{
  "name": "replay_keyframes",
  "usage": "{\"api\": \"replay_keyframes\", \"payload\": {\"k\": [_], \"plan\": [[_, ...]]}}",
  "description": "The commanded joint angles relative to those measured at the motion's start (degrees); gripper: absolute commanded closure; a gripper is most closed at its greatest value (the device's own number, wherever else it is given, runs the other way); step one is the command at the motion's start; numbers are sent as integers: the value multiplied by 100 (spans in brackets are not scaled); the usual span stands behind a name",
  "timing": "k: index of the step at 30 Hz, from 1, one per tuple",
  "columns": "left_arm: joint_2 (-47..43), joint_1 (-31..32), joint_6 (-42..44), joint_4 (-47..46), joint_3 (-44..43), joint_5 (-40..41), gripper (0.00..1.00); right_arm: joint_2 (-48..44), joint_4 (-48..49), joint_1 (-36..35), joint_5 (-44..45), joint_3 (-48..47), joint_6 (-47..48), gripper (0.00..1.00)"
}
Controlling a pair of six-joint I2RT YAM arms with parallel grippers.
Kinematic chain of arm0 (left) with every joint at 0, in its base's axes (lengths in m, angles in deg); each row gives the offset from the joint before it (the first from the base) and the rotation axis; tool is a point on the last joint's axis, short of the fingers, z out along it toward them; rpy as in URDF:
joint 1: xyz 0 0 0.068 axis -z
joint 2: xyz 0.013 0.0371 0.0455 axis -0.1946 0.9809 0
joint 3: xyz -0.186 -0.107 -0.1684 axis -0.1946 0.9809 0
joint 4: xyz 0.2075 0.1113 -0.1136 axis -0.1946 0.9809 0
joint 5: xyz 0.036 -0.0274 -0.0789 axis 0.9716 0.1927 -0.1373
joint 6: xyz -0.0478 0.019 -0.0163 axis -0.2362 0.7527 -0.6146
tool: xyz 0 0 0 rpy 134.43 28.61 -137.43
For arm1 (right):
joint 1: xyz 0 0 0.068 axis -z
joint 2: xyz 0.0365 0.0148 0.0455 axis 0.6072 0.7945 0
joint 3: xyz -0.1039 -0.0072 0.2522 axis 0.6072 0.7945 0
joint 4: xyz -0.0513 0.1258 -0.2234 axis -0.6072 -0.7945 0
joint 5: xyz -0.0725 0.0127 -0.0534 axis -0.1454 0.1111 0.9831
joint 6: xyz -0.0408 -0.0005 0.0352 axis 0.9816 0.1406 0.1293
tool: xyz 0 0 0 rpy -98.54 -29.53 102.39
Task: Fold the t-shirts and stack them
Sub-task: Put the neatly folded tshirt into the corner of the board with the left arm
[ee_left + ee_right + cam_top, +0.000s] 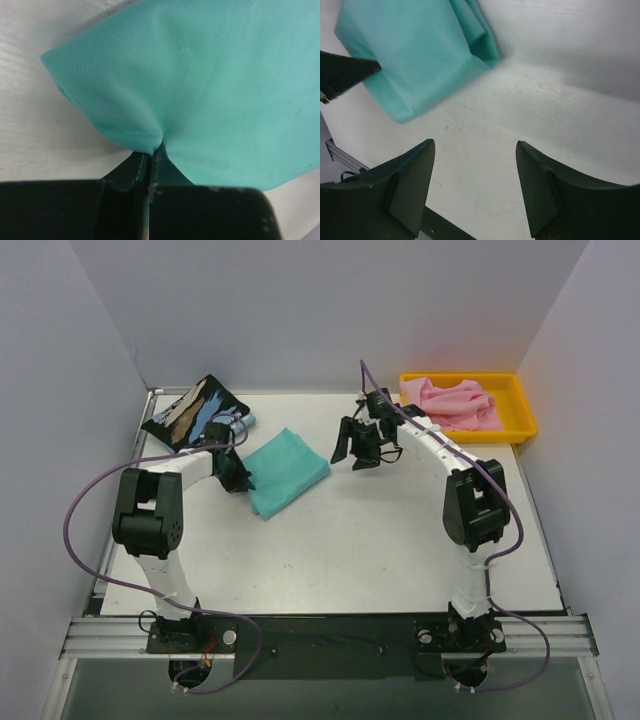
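Open table surface [380, 540] spans the near half and the centre. The teal-green t-shirt [290, 468] occupies the left-centre, with the left gripper [238, 478] closed on its edge (cloth pinched between the jaws in the wrist view). The black streaked t-shirt [195, 412] blocks the far-left corner. The yellow tray [480, 437], holding the pink t-shirt [455, 403], blocks the far-right corner. The right gripper [358, 445], jaws spread, hangs over bare surface between the teal-green t-shirt and the tray. The walls [300, 310] close three sides.

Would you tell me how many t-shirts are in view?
3. The teal t-shirt lies mid-table, pinched by the left gripper; the black streaked t-shirt sits at the far left corner; the pink t-shirt is heaped in the yellow tray.
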Motion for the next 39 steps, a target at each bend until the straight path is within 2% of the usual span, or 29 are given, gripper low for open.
{"api": "replay_keyframes", "payload": {"k": [1, 2, 4, 5, 6, 7, 10, 12, 15, 17, 20, 24, 29, 31, 34, 36, 39], "plan": [[-299, -60, -84, 33, 190, 106, 100, 609, 349, -387, -107, -912, -470, 47], [-317, -61, -93, 7, 225, 115, 100, 706, 499, -440, -168, -1104, -505, 51], [-334, -96, -127, 33, 226, 133, 100, 951, 983, -581, -343, -1264, -707, 68], [-352, -113, -119, 42, 217, 133, 100, 1048, 1202, -608, -466, -1325, -960, 82], [-352, -139, -136, 86, 200, 133, 100, 1241, 1204, -608, -476, -1387, -1093, 89], [-387, -148, -137, 112, 182, 133, 100, 1312, 1213, -599, -520, -1370, -1294, 100], [-422, -183, -145, 191, 199, 142, 99, 1392, 1327, -643, -476, -1038, -1507, 100], [-449, -192, -172, 279, 208, 142, 92, 1410, 1301, -704, -406, -861, -1586, 100], [-484, -219, -189, 454, 191, 176, 76, 1515, 1266, -687, -327, -729, -1692, 100], [-501, -236, -102, 604, 103, 247, 66, 1708, 1187, -643, -257, -798, -1631, 100], [-519, -368, 21, 745, -72, 352, 56, 2068, 714, -582, -116, -1245, -1385, 100], [-528, -657, 136, 746, -231, 396, 49, 2122, 335, -608, -160, -1703, -1183, 100], [-379, -755, 241, 421, -249, 257, 45, 1692, 53, -599, 24, -2090, -945, 100], [-282, -729, 189, 307, -231, 168, 43, 1482, -35, -573, 183, -2056, -848, 91], [-168, -720, 171, 165, -205, 133, 38, 1305, -61, -503, 315, -1854, -752, 68], [-80, -702, 197, 52, -179, 19, 36, 1313, -88, -468, 263, -1687, -673, 60], [43, -597, 215, -98, -65, -95, 35, 1462, -79, -441, 34, -1511, -672, 54]]}}
